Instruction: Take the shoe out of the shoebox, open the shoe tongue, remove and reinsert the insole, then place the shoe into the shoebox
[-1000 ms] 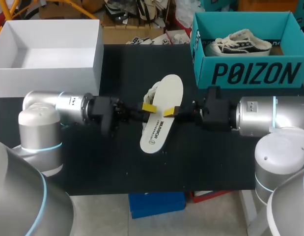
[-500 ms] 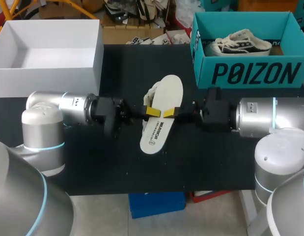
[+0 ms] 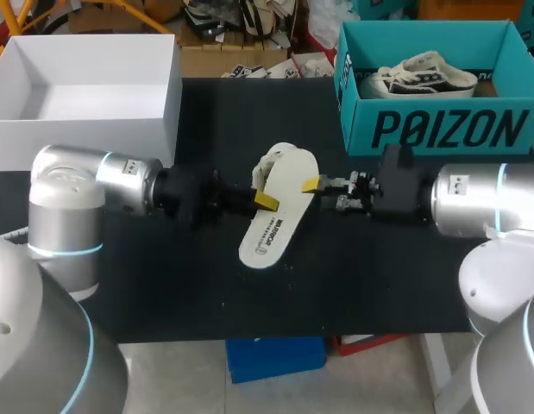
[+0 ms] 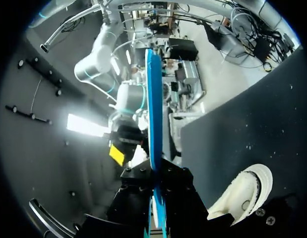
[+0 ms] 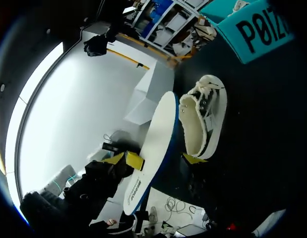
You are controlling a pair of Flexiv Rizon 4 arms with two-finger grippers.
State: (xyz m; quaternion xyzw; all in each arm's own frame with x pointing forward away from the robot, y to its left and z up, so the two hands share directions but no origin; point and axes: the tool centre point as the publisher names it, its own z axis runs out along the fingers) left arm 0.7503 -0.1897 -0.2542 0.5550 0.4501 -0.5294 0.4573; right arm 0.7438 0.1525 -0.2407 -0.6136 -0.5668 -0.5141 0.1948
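Since a second ago: right arm drawn back toward the worktop's right edge, its right claw (image 3: pixel 318 193) off the insole (image 3: pixel 271 226) it had been pinching. It is now spread open and holding nothing, one yellow tip just at the insole's rim. Insole swung a little toward the near-left. Left claw (image 3: pixel 265 200) stays clamped on the insole's side, which runs edge-on between its fingers in the left wrist view. The insole is held above mid-worktop. Shoe (image 3: pixel 268 166) lies on the worktop under the insole's far end, out of any box. Teal shoebox (image 3: pixel 439 129) at far right corner, open, with a second shoe (image 3: pixel 417 76) inside. White box (image 3: pixel 85 129) at far left corner, open, nothing seen in it. Worktop (image 3: pixel 206 285) is black.
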